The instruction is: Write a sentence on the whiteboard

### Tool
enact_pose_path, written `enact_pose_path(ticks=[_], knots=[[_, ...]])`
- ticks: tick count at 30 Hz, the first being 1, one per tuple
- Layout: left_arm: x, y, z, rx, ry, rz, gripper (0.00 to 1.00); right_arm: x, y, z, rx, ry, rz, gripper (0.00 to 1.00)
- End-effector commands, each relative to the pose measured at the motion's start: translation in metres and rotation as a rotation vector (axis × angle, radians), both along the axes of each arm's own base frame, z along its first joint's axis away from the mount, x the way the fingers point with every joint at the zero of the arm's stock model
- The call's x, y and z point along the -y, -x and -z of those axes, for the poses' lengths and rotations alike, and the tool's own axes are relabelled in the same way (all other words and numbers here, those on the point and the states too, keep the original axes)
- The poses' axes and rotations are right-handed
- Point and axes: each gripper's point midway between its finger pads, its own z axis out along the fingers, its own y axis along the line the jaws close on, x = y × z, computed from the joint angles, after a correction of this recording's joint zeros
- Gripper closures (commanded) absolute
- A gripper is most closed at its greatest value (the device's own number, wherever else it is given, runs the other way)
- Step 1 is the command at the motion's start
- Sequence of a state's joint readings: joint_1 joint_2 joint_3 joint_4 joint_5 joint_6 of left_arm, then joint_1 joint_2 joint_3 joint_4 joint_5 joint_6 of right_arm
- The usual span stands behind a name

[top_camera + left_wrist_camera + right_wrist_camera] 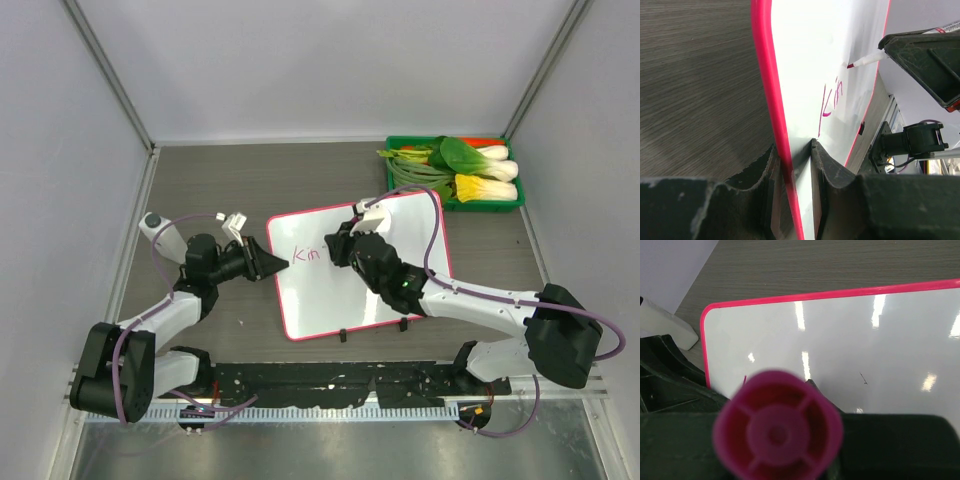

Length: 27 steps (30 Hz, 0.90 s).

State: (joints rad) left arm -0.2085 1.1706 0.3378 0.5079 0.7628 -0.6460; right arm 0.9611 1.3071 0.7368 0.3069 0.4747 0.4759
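**Whiteboard (325,300), glossy white with a thin pink-red frame: first letters down, plenty of line left**

The board is tilted up and slightly turned at the centre of the top view, on the dark wood-grain table (220,180). The left gripper (275,262) is clamped on the board's left edge, with the frame pinched between its jaws. The right gripper (345,245) grips the slim pink-tipped marker pen (867,59). Its tip sits at the white surface just past the thin pink handwriting (310,254), which seems to read "Kin".

The next letters likely want light, even pressure and small strokes, running toward the right of the frame parallel to the upper long edge. The clamp should hold firm so the board cannot slide.

Bare white lies to the right of the letters and below them. The right arm's purple cable (437,230) droops across the board's right part and could drag. The green plastic tray of vegetables (480,205) sits near the board's upper-right corner, so wide sweeps there look risky.
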Motion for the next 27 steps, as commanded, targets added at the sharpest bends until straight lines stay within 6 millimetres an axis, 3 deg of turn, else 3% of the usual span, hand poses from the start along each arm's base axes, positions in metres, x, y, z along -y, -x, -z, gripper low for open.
enact_pose_path(ticks=[1,27], knots=[[0.004,0.008,0.01,0.022,-0.033,0.044,1.0,-0.007,-0.003,-0.013,0.014,-0.049,-0.004,0.99],[0.004,0.008,0.01,0.02,-0.034,0.044,1.0,-0.002,0.013,0.019,-0.04,-0.002,-0.059,0.99]])
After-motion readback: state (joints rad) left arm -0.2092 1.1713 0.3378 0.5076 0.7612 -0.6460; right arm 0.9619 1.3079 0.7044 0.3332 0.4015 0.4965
